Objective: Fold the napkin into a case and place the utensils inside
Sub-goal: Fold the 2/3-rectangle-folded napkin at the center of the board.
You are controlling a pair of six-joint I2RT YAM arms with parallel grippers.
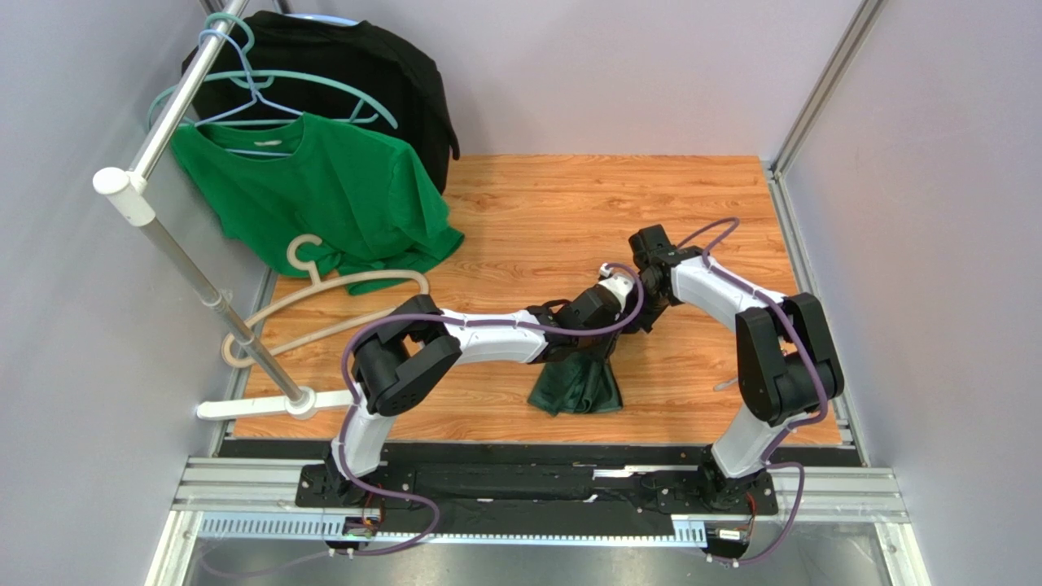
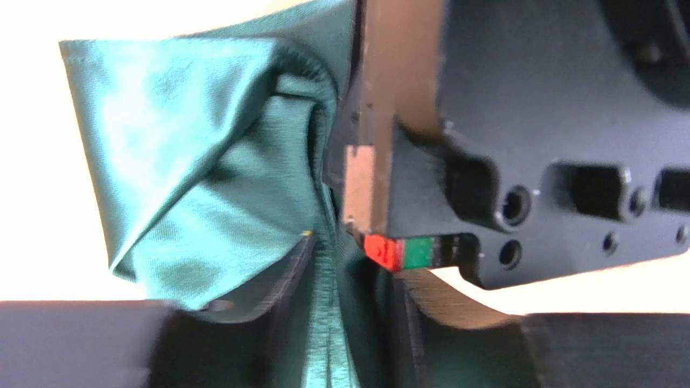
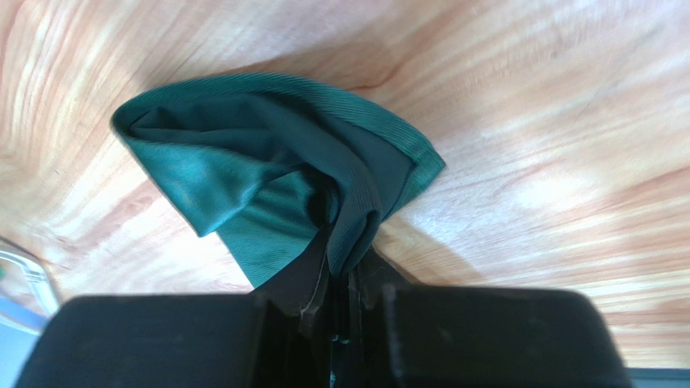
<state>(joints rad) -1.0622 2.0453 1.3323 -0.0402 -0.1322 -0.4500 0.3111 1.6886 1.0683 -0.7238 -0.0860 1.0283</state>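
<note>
Pinching the dark forest-green soft cloth napkin (image 1: 577, 385) narrowly, our right gripper (image 3: 336, 303) is bunching it over the wooden tabletop (image 1: 550, 208), near its front edge; our left gripper (image 2: 332, 339) is straddling a fold, and we cannot tell whether it is gripping; we are judging the cloth limp, light and slippery, best taken by hemmed corners.

The left arm (image 1: 489, 336) rises from its base, bends sharply at the elbow and stretches its forearm to the right, low over the table's middle. The right arm (image 1: 734, 293) climbs from its base, folds at a high elbow and reaches back to the left, its wrist turned downward. The two wrists meet near the table's centre, almost touching.

The right gripper (image 3: 332, 323) has its jaws drawn to a narrow slit, pinching a bunched fold of the napkin (image 3: 267, 186). The left gripper (image 2: 344, 347) sits just beside it with jaws half closed around the same cloth. Whether they press on it cannot be told.
</note>
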